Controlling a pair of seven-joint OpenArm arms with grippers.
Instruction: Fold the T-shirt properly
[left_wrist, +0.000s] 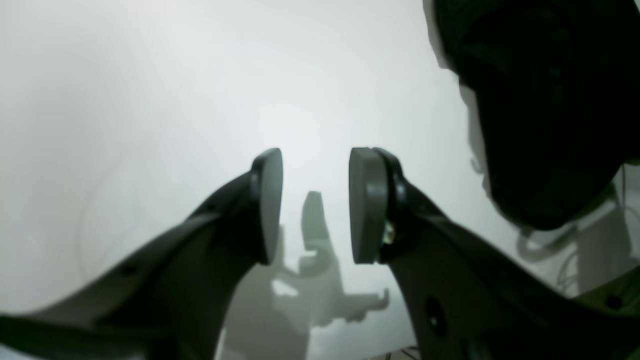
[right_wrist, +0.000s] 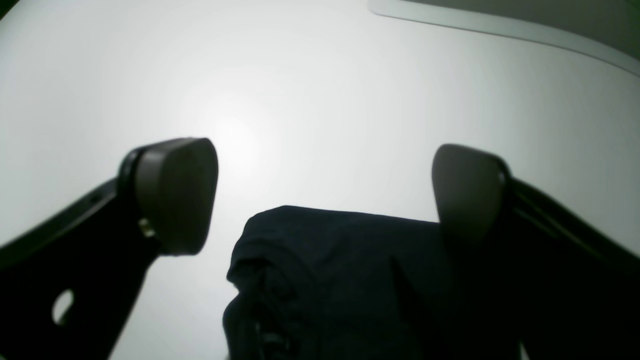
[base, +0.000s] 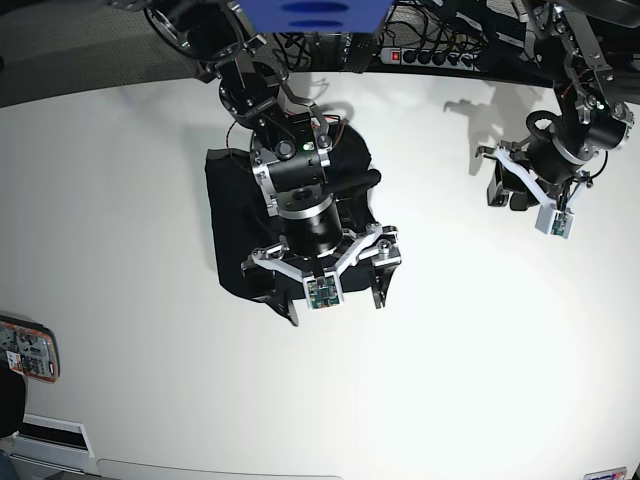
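Note:
The T-shirt (base: 233, 215) lies as a compact black bundle left of the middle of the white table (base: 480, 380). My right gripper (base: 335, 305) hovers over its near edge, open wide with nothing between the fingers. In the right wrist view the T-shirt (right_wrist: 340, 280) shows rumpled folds below the right gripper (right_wrist: 322, 192), and its right part is hidden behind one finger. My left gripper (base: 505, 197) hangs over bare table far to the right, apart from the shirt. In the left wrist view the left gripper (left_wrist: 316, 205) stands open and holds nothing.
A power strip (base: 430, 55) and cables run along the table's far edge, beside a blue panel (base: 315, 12). A small flat red-rimmed device (base: 25, 350) lies at the left edge. A dark blurred shape (left_wrist: 540, 100) fills the upper right of the left wrist view.

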